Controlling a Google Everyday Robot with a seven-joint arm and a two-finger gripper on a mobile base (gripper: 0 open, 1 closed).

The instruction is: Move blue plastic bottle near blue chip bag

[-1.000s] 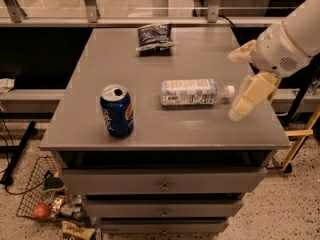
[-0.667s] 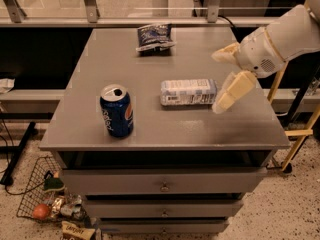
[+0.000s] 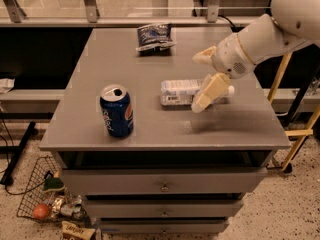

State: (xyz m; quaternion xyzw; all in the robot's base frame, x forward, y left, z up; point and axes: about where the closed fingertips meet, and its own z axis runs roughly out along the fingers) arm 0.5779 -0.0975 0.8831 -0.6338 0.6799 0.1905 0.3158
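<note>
On top of the grey cabinet (image 3: 90,129): one blue plastic bottle (image 3: 179,92), one blue chip bag (image 3: 155,36), one soda can (image 3: 116,110). The bottle lies on its side right of centre, cap to the right; the bag sits at the far edge, well apart. The gripper (image 3: 195,84) hangs over the bottle's cap end, fingers spread wide, gripping nothing (near finger overlaps the bottle; contact unclear).

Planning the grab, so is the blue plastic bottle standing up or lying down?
Lying down: the blue plastic bottle rests on its side on the table. The open claw hangs over its cap end.
</note>
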